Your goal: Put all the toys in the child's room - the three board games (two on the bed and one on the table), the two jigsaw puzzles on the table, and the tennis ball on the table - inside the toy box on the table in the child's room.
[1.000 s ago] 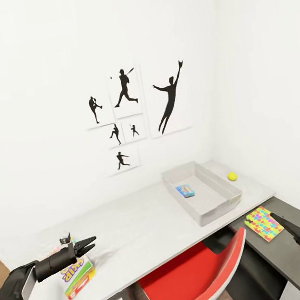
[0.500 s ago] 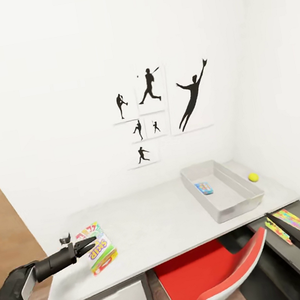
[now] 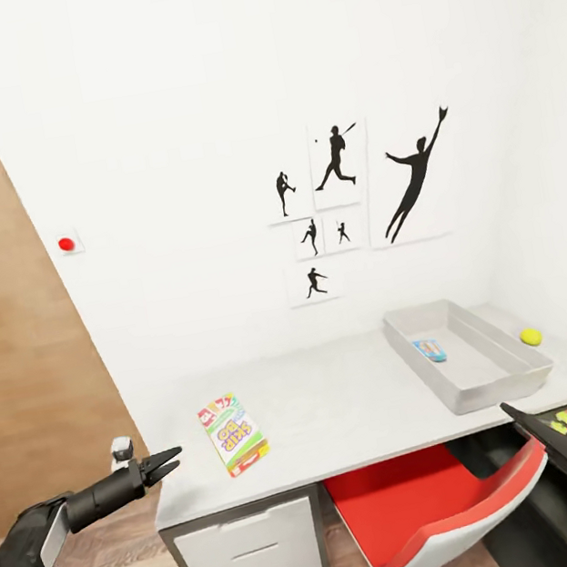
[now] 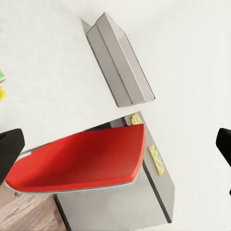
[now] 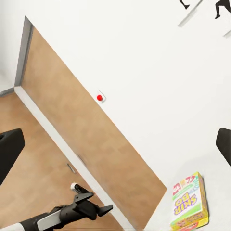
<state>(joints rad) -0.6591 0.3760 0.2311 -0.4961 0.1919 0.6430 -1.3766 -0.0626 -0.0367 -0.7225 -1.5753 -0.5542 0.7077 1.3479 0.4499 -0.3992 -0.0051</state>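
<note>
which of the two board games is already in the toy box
The small blue board game lies inside the toy box, on its floor near the far end. The white-and-green board game lies out on the table, toward its left end, nearer the left end effector.

You see a game (image 3: 234, 433) flat on the tabletop (image 3: 340, 403), a blue game (image 3: 429, 350) in the grey box (image 3: 494, 382), and a ball (image 3: 530, 336) beside it.
</note>
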